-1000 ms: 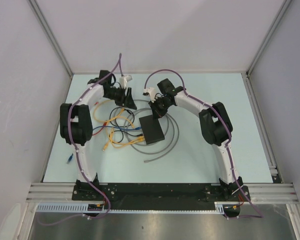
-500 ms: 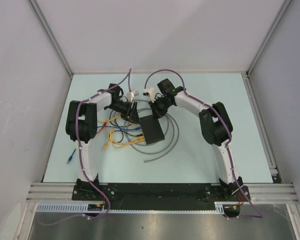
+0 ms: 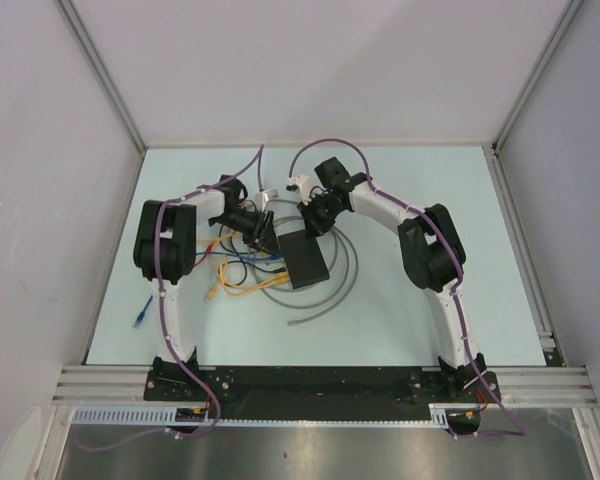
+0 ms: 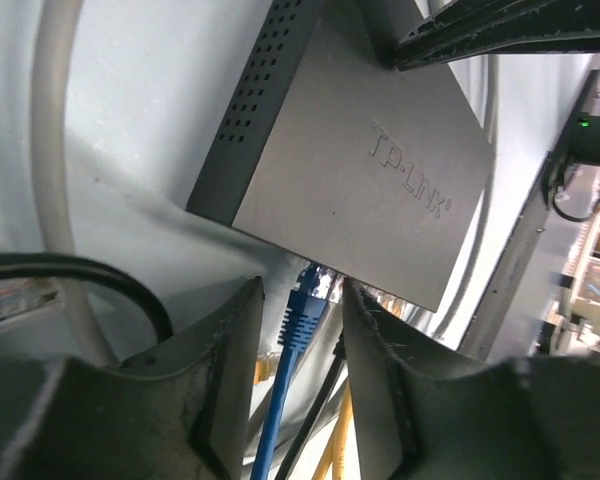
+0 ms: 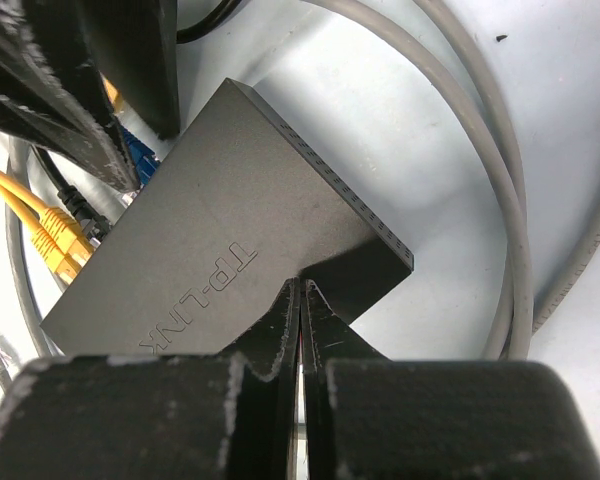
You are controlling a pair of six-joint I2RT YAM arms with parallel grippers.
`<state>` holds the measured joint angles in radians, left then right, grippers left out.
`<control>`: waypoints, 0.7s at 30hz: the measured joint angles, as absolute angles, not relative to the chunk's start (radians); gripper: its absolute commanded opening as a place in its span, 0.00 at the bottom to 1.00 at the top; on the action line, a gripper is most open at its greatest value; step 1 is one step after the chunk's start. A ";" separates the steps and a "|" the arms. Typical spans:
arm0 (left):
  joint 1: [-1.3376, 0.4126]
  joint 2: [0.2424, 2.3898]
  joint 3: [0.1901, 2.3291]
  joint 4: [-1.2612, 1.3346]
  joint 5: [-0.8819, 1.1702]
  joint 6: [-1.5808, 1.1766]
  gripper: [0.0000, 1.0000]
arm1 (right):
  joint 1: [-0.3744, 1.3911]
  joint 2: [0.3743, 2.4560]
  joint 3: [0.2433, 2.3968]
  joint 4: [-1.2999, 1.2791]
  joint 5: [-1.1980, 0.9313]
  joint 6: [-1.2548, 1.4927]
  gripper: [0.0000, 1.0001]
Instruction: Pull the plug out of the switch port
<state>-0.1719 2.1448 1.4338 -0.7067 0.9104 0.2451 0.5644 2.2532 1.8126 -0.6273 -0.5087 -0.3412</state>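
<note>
The left gripper (image 4: 300,290), spread, is straddling the stiff blue plug (image 4: 302,312), best pinched by its body, in the switch (image 4: 360,180) lying in the middle of the table (image 3: 410,310), while the right gripper (image 5: 300,300), pressed together, is seemingly pinning that light, probably slippery switch.

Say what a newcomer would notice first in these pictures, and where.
The flat matte-black rectangular switch box lies central on the pale table, the shut right gripper resting on its top. The left gripper, open, straddles the blue plug at the box's port edge. Tangled yellow cables lie left of it.
</note>
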 measured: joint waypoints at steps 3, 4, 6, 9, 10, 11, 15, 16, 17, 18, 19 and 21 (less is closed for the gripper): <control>-0.173 2.160 1.436 -0.713 0.934 0.246 0.40 | 0.564 2.253 1.813 -0.627 -0.509 -0.341 0.00; -0.173 2.162 1.436 -0.713 0.940 0.246 0.39 | 0.564 2.253 1.813 -0.627 -0.509 -0.341 0.00; -0.173 2.164 1.436 -0.713 0.945 0.246 0.34 | 0.564 2.253 1.813 -0.627 -0.509 -0.341 0.00; -0.174 2.169 1.436 -0.712 0.943 0.249 0.30 | 0.564 2.253 1.813 -0.627 -0.509 -0.341 0.00; -0.175 2.172 1.436 -0.713 0.946 0.248 0.27 | 0.564 2.253 1.813 -0.627 -0.509 -0.341 0.00; -0.175 2.173 1.436 -0.717 0.950 0.247 0.26 | 0.564 2.253 1.813 -0.627 -0.509 -0.341 0.00; -0.175 2.181 1.450 -0.738 0.956 0.255 0.20 | 0.564 2.253 1.813 -0.627 -0.509 -0.341 0.00; -0.175 2.185 1.457 -0.748 0.954 0.260 0.19 | 0.564 2.253 1.813 -0.627 -0.509 -0.341 0.00; -0.175 2.188 1.465 -0.759 0.951 0.264 0.19 | 0.564 2.253 1.813 -0.627 -0.509 -0.341 0.00; -0.177 2.196 1.483 -0.780 0.944 0.270 0.19 | 0.564 2.253 1.813 -0.627 -0.509 -0.341 0.00; -0.180 2.206 1.505 -0.808 0.932 0.277 0.18 | 0.564 2.253 1.813 -0.627 -0.509 -0.341 0.00; -0.184 2.220 1.547 -0.854 0.907 0.293 0.14 | 0.564 2.253 1.813 -0.627 -0.507 -0.341 0.00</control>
<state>-0.1841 2.2200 1.5471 -0.8539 0.9070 0.2932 0.5640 2.2532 1.8126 -0.6266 -0.5072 -0.3408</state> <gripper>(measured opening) 0.231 0.008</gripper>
